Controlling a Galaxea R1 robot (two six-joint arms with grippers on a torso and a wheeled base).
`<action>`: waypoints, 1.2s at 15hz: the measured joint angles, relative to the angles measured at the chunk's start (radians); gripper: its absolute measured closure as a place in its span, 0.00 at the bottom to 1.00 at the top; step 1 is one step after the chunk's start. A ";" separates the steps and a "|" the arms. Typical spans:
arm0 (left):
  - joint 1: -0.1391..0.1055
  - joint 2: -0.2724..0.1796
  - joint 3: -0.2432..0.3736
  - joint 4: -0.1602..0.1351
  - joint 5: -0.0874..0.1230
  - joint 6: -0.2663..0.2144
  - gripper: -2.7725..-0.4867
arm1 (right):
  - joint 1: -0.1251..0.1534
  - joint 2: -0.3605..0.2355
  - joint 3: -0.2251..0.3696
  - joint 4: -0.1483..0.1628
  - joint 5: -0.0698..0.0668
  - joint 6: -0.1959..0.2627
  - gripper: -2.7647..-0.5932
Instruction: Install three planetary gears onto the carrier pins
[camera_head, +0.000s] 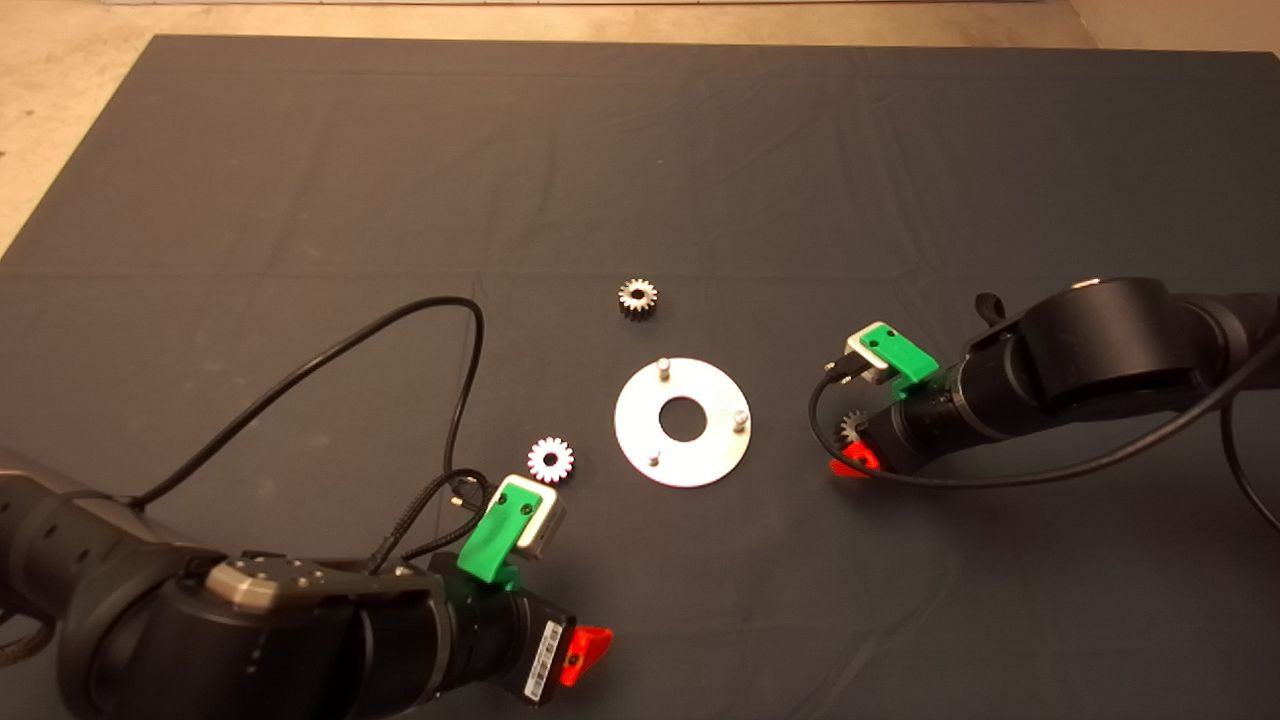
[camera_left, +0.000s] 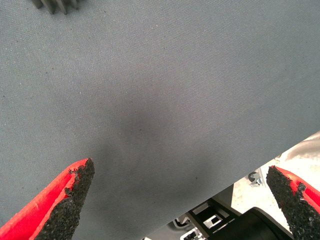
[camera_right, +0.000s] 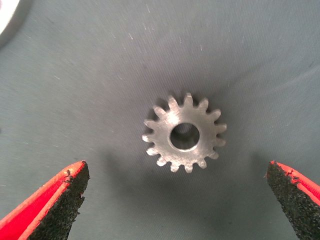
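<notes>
A flat silver disc with a round central hole lies mid-mat and carries three bare carrier pins. One planetary gear lies beyond the disc and a second lies to its left. The third gear rests flat on the mat right of the disc, half hidden in the head view. My right gripper hovers open over that gear, fingers apart on either side and not touching it. My left gripper is open and empty near the mat's front edge, low in the head view.
In the left wrist view the mat's front edge runs between the fingers, and the teeth of a gear just show. The disc's rim shows in the right wrist view. Black cables loop off both arms over the mat.
</notes>
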 joint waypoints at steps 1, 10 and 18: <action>0.000 0.000 0.000 0.000 0.000 0.000 0.13 | -0.007 0.000 -0.005 0.000 0.000 -0.009 0.05; 0.000 -0.002 0.000 0.000 0.000 0.000 0.13 | -0.011 0.024 -0.051 0.000 0.001 -0.013 0.08; 0.000 -0.003 0.000 0.000 0.000 0.000 0.13 | -0.011 0.028 -0.051 0.000 0.049 -0.013 0.27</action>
